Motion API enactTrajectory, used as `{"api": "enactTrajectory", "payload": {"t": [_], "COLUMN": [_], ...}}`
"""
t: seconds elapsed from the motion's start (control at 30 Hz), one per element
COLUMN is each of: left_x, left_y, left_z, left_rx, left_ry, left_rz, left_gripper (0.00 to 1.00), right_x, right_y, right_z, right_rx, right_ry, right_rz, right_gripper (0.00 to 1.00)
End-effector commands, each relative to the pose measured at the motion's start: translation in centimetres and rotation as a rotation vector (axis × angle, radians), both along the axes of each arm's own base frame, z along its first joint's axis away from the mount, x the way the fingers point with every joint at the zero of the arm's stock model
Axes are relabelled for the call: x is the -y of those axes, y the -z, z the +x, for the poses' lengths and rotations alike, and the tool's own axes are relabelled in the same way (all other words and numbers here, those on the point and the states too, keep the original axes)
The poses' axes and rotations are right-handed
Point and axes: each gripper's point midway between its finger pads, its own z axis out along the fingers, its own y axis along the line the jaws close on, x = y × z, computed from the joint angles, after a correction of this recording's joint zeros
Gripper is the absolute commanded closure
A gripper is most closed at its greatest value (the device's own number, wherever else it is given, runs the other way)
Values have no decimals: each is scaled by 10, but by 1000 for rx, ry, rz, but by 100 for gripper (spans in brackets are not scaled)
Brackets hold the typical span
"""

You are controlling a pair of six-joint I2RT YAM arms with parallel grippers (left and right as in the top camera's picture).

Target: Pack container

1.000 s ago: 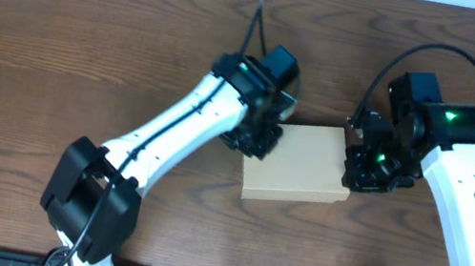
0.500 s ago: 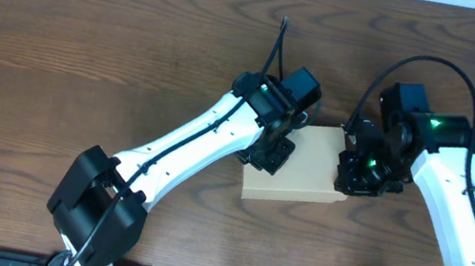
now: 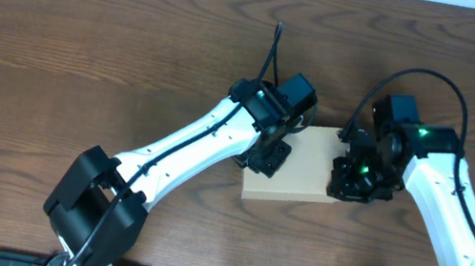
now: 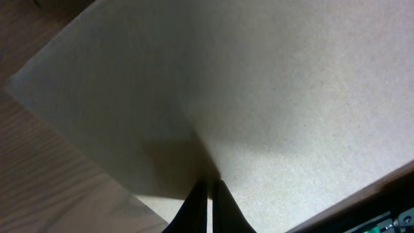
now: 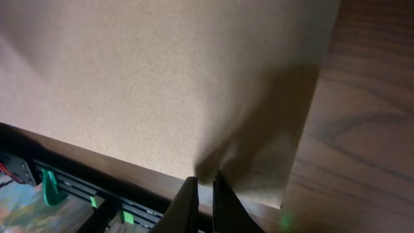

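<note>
Overhead, the wrists hide both sets of fingertips. The left gripper (image 4: 208,194), jaws together, tips onto the container (image 3: 304,168) directly beneath. The right gripper (image 5: 202,191), jaws together, meets its edge just ahead; contact is unclear.

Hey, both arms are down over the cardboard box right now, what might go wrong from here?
1. The left jaws and right jaws are shut, their narrow tips right at the lid of the container near opposite ends. Pressing hard there might dent the cardboard.
2. Neither arm grips the container, so an uneven push may slide or twist it on the table.
</note>
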Motion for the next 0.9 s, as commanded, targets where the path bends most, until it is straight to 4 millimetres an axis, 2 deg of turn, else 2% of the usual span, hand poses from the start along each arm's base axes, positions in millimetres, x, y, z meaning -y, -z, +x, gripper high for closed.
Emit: {"api": "enactTrajectory", "payload": {"t": [0.0,0.17,0.27,0.4,0.47,0.6,0.7,0.77,0.87], "left_x": [-6,-5,-5,-8,-9,-3,-4,-9,-23], "left_y": [5,5,15,37,38,17,-13,-36,-52], "left_z": [0,1,0,-14,-14,-2,19,31,40], "left_rx": [2,10,6,-47,-43,13,111,167,194], "left_ry": [-8,-8,-12,-7,-7,4,-2,-24,-56], "left_rz": [23,22,17,4,8,-30,-46,-57,-59], "left_gripper": [94,94,94,94,94,94,94,94,94], "right_x": [-7,-9,-12,-20,-27,-34,-36,-33,-23], "right_y": [7,12,14,14,13,1,-19,-34,-45], "right_z": [-9,-10,-10,-9,-7,8,27,40,50], "right_rx": [-34,-37,-33,-21,-13,42,113,167,204], "right_ry": [18,26,22,7,-1,-3,-6,-5,5], "right_rz": [33,46,47,48,71,105,111,82,23], "right_gripper": [92,92,91,91,91,91,91,91,90]}}
